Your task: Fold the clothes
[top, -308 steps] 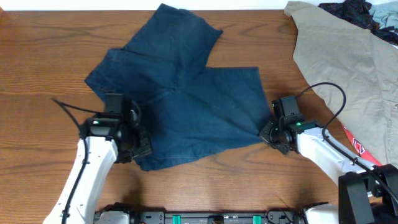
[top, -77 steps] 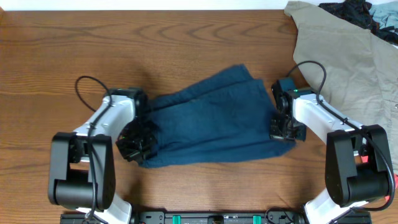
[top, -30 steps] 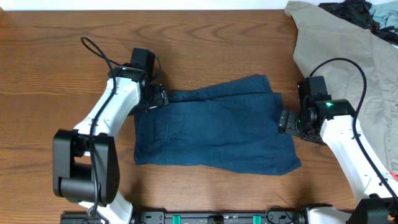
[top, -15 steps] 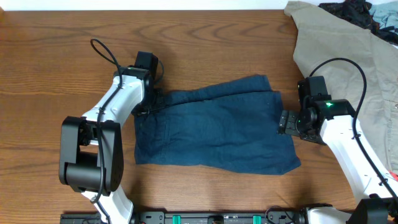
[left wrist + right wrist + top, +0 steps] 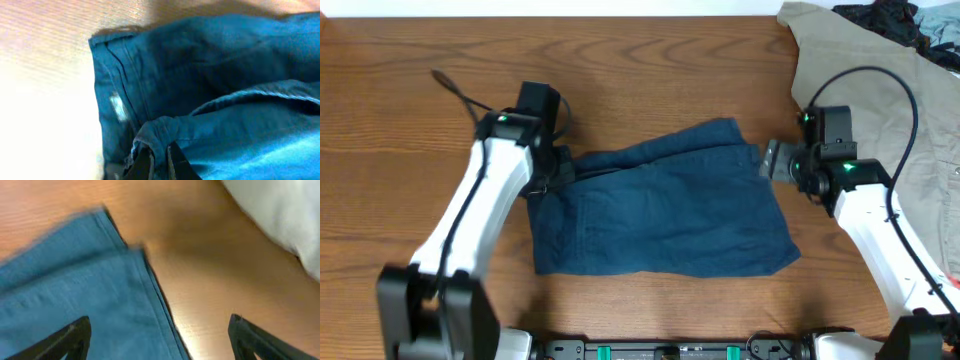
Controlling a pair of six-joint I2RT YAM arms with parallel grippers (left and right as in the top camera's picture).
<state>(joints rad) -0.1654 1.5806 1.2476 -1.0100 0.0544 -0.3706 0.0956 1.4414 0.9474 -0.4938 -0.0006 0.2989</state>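
Judging from how the cloth lies, one fold is made and the step in hand is to straighten it before the second fold. The shorts (image 5: 660,215) lie doubled as a wide dark blue band in the middle of the bench (image 5: 400,250), a little nearer to its front edge than to its far edge. Along the far side the two layers do not match exactly. The left gripper (image 5: 558,172) is at the far left corner of the shorts, and the left wrist view shows its fingers (image 5: 142,162) closed on a small raised pinch of cloth, with seams just beside it. The right gripper (image 5: 767,160) is over the far right corner of the shorts. Its fingers (image 5: 75,332) are spread wide with nothing between them, and below them the edge of the cloth meets bare wood. The beige garment (image 5: 860,70) fills the far right corner of the bench, apart from the shorts. I think the next move needs the right gripper to come down and close on its corner. Both corners should then be pulled flat together, so that the upper layer does not slide off the lower one.
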